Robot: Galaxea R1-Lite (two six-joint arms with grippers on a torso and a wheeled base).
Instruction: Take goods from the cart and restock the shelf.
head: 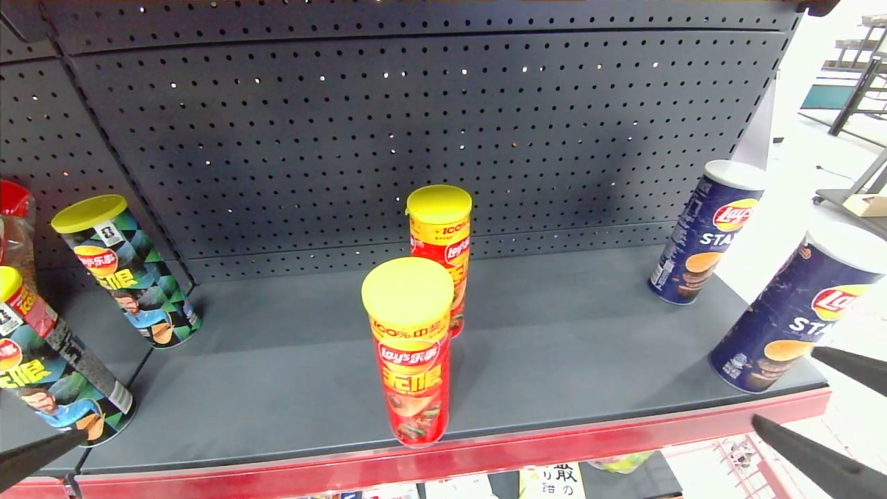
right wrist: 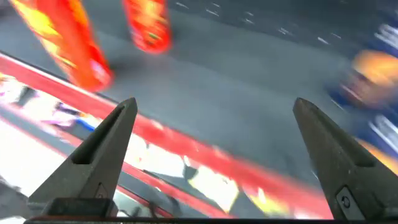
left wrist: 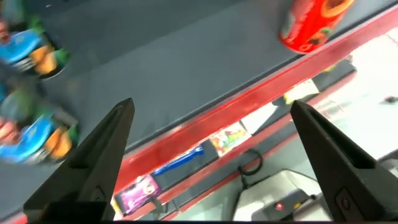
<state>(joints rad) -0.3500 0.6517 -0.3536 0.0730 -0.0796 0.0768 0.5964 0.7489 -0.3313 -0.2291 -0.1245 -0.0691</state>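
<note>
A tall red cardboard chip can with a yellow plastic lid [head: 412,360] stands upright at the front edge of the dark grey metal shelf [head: 291,367], near its middle. A second can of the same kind [head: 438,249] stands just behind it. Two dark blue chip cans with white lids stand along the right edge, one towards the back [head: 703,232] and one at the front right corner [head: 790,312]. Two black-and-green patterned cans [head: 125,270] stand beyond the left edge.

The main risk, as I judge it, is a tip-over. The front red can and the corner blue can stand right at the lip, so an arm swinging in or out low could knock either one off.

The left gripper [left wrist: 211,104] is spread wide, holds nothing and hangs over the red front edge strip [head: 485,450]. The right gripper [right wrist: 214,102] is equally wide and empty, near the front right corner.
</note>
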